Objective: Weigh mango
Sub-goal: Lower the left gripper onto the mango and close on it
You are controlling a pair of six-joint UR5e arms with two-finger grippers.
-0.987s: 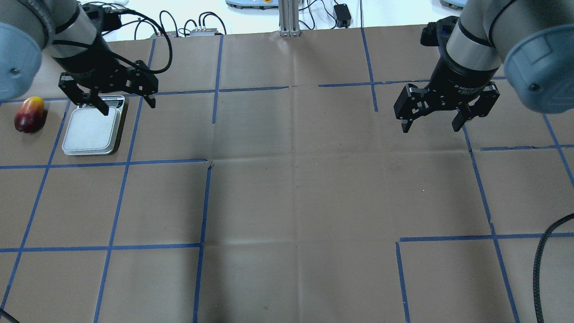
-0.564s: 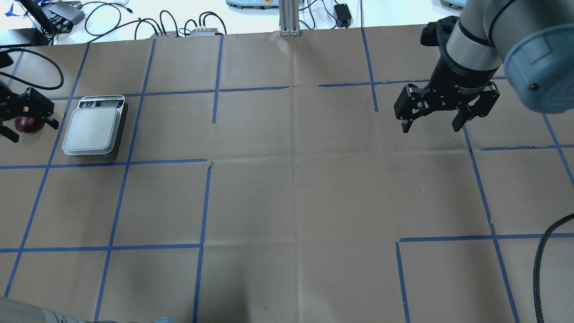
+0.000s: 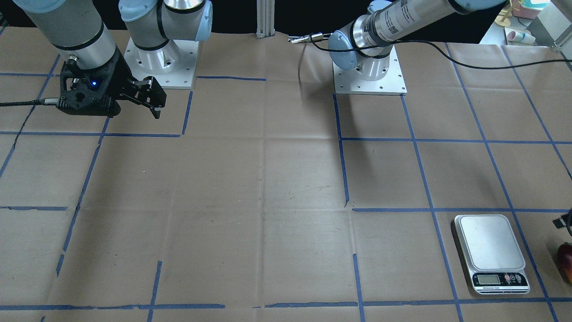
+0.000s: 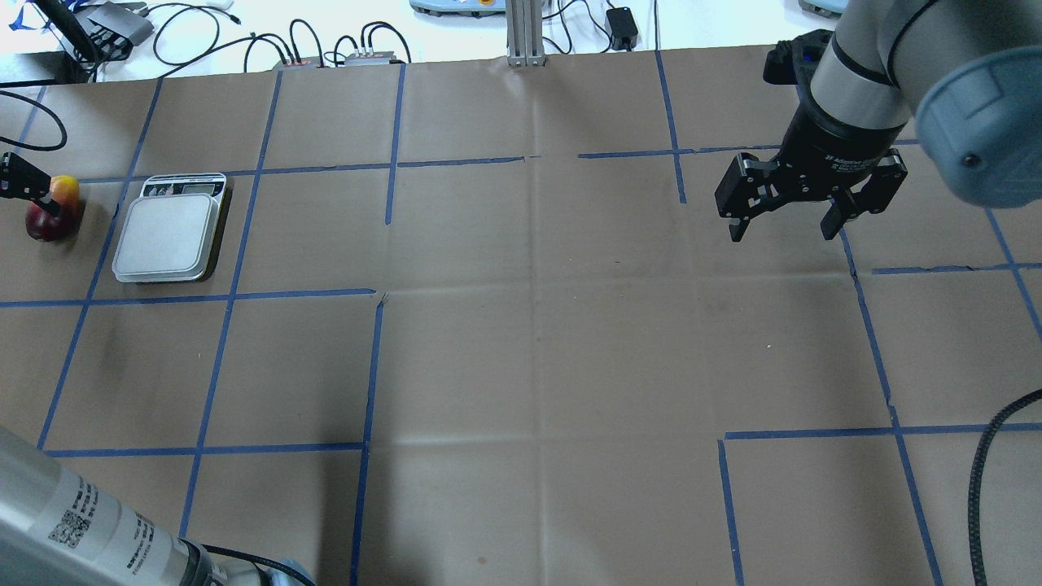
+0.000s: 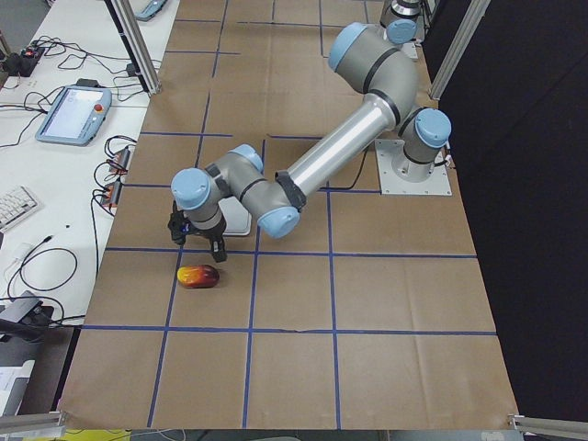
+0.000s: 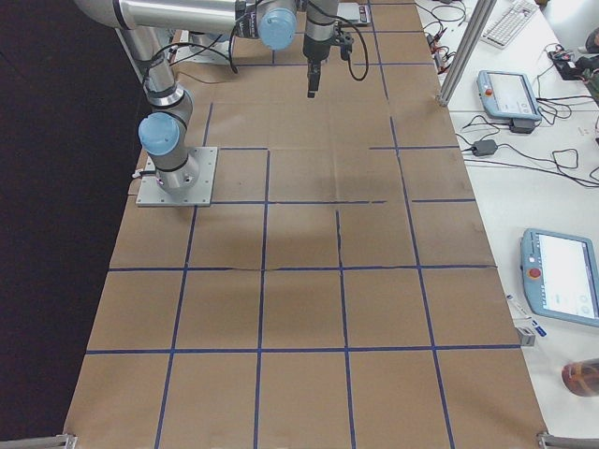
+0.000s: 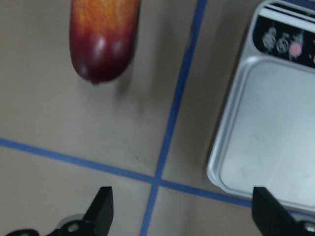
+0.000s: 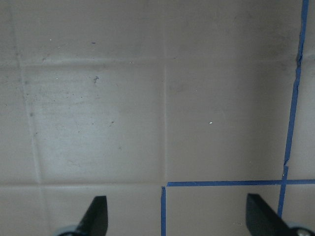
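Note:
The mango, red with a yellow far end, lies on the brown paper left of the scale. In the left wrist view the mango is at the top left and the scale at the right. My left gripper is open and empty, hovering over the tape line between them. Only one finger shows at the overhead's left edge, just beside the mango. The exterior left view shows the gripper just above the mango. My right gripper is open and empty, high over the right side.
The scale's display and buttons face the far side from the robot. My left forearm crosses the overhead's lower left corner. Cables and an aluminium post lie beyond the table's far edge. Blue tape lines grid the paper.
My left gripper swung from above the scale leftward to the mango, leaving most of the overhead view. The mango and scale stayed put. The right arm has not moved.

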